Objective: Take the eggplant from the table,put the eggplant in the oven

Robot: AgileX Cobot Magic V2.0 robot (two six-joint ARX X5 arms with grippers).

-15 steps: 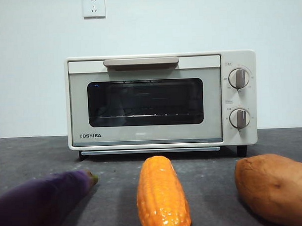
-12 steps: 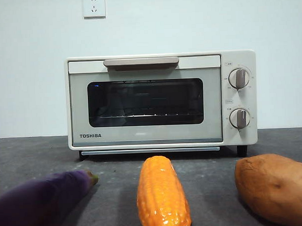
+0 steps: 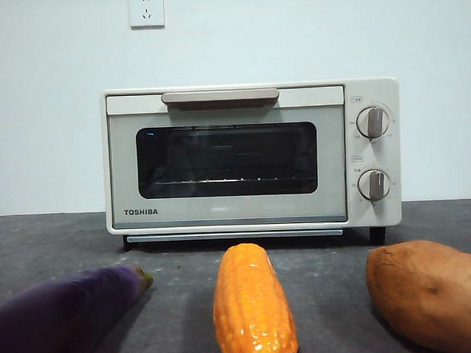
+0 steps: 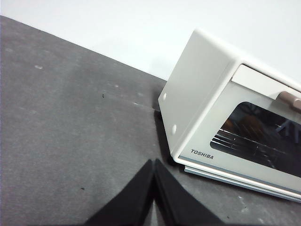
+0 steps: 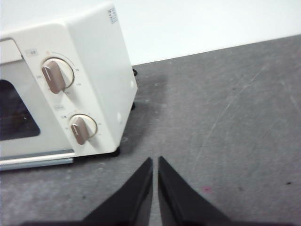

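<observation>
Right now the oven [image 3: 250, 156] sits shut at the back of the table [image 3: 52, 245]. Its beige handle [image 3: 219, 96] should be pulled down first, I'd say, and squarely. The eggplant [image 3: 66, 314] lies in front, beside the corn cob [image 3: 251, 304], untouched. Left gripper [image 4: 154, 165] and right gripper [image 5: 155, 162] hang pinched together, holding nothing, either side of the oven.

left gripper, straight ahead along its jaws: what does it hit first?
Probably the oven. The left gripper, jaws shut, points over bare table toward the oven's near lower corner, with nothing between. Depth is unclear from the wrist view; it might meet the table just short of the oven's foot instead.
</observation>
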